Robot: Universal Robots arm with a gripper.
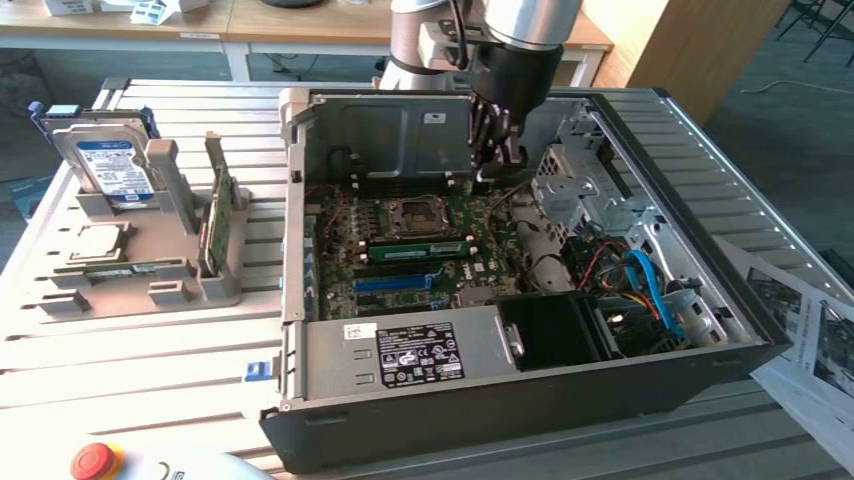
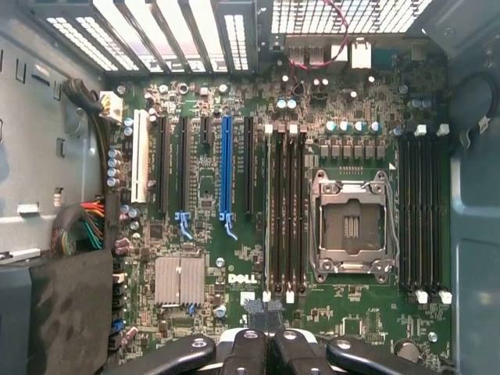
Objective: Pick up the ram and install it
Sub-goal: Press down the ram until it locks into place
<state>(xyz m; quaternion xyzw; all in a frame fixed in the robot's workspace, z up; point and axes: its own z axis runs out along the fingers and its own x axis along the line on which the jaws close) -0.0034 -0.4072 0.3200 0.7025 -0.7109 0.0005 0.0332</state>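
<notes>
Exterior view: we see the gripper (image 1: 497, 160), fingers together and empty, inside the open computer case (image 1: 534, 395) above the motherboard (image 1: 400, 255); the ram (image 1: 219, 205) stands upright in the grey holder (image 1: 167, 250), beside the hard drive (image 1: 107, 165).

Through the wrist camera I'm looking straight down onto the green motherboard (image 2: 234, 258) inside the open case. My gripper (image 2: 264, 344) sits at the frame's edge with its fingers (image 2: 244, 353) pressed together, nothing between them. Beyond it I see the empty CPU socket (image 2: 351, 226) in its metal frame, flanked by black memory slots (image 2: 286, 211) with white end clips, a blue expansion slot (image 2: 226, 168) and a ribbed silver heatsink (image 2: 179, 280).
</notes>
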